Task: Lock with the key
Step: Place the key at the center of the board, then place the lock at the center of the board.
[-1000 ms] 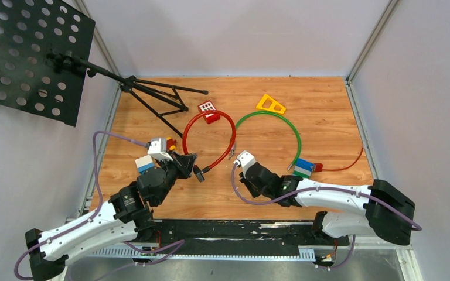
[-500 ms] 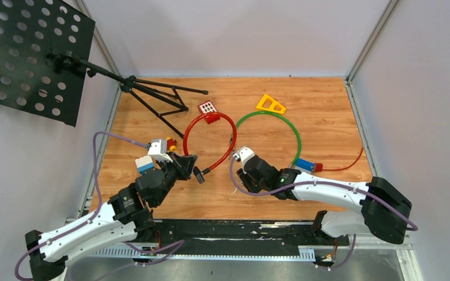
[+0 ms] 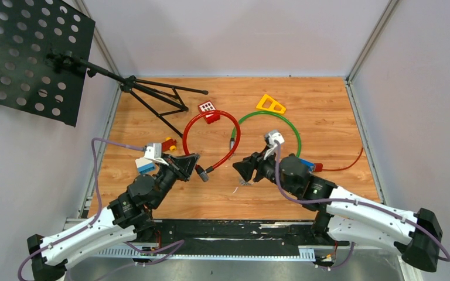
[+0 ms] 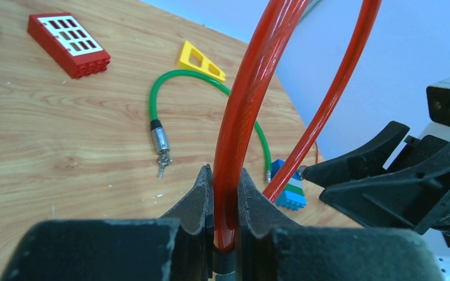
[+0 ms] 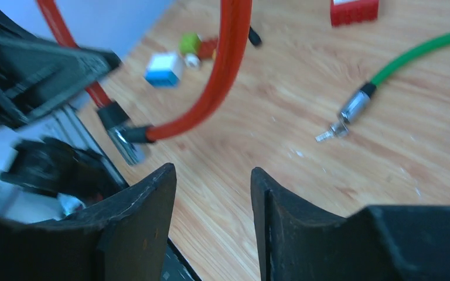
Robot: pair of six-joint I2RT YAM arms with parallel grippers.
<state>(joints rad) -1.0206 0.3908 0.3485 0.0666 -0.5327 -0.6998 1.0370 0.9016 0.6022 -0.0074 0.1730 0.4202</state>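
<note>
That glossy red cable lock (image 4: 247,99) arched up off the wooden table (image 3: 328,111), one end pinched tight in the left gripper (image 4: 225,193). Since a second ago the right gripper (image 5: 211,175) had swung round and spread apart, holding nothing.

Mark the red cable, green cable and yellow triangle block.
red cable (image 4: 241,117), left wrist view, middle of the thick near strand.
green cable (image 5: 422,55), right wrist view, bare mid-stretch.
yellow triangle block (image 3: 267,98), top external view, upper corner.
</note>
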